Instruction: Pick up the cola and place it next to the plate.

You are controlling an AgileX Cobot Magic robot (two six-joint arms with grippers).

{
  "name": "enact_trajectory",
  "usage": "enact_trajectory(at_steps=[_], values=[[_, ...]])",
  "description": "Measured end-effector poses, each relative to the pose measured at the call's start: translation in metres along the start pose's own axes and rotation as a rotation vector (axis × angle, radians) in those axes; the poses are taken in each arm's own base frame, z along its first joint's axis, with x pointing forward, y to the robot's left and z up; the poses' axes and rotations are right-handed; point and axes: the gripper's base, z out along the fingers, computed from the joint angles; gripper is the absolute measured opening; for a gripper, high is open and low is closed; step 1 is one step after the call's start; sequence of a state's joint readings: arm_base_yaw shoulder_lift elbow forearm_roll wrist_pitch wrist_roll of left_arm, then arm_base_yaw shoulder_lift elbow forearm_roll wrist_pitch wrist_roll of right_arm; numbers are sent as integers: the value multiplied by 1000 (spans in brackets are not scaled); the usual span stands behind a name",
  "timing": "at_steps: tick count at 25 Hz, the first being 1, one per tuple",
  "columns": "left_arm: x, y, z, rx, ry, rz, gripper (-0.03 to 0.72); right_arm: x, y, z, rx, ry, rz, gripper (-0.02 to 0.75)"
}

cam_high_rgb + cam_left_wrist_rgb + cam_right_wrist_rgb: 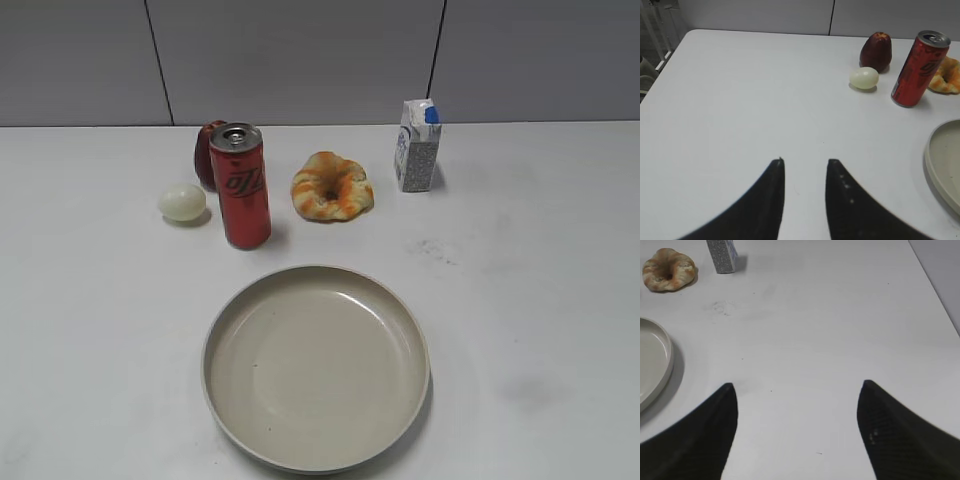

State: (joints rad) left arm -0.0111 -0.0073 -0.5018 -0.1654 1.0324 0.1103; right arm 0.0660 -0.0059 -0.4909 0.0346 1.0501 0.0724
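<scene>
white surface (540, 300) carries the plate (316, 455) in front; behind it stand the cola (241, 186), an egg (181, 202), a red fruit (205, 152), a bread ring (331, 186), a carton (417, 146)

Right end effector (796, 390) spread wide; plate (660, 367) left.

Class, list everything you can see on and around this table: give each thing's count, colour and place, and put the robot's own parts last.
cola: one, red with silver top, upright behind the plate's left side
plate: one, beige, front centre
egg: one, pale, left of the cola
apple-like fruit: one, dark red, behind the cola
bread ring: one, orange-brown, right of the cola
carton: one, white and blue, back right
table: one, white
left gripper: one, black, jaws narrowly apart, empty
right gripper: one, black, jaws wide, empty
</scene>
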Motion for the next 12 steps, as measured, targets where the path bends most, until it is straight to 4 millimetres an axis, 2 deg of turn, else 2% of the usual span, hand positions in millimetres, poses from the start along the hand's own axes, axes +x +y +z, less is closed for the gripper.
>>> enact_trajectory(at_steps=[3,7,12], values=[[0,0,0,0,0,0,228,-6,0,1,2,-2,0,566],[0,0,0,0,0,0,228,-27,1,14,7,-21,-2,633],[0,0,0,0,0,0,226,-48,2,60,14,117,-24,655]])
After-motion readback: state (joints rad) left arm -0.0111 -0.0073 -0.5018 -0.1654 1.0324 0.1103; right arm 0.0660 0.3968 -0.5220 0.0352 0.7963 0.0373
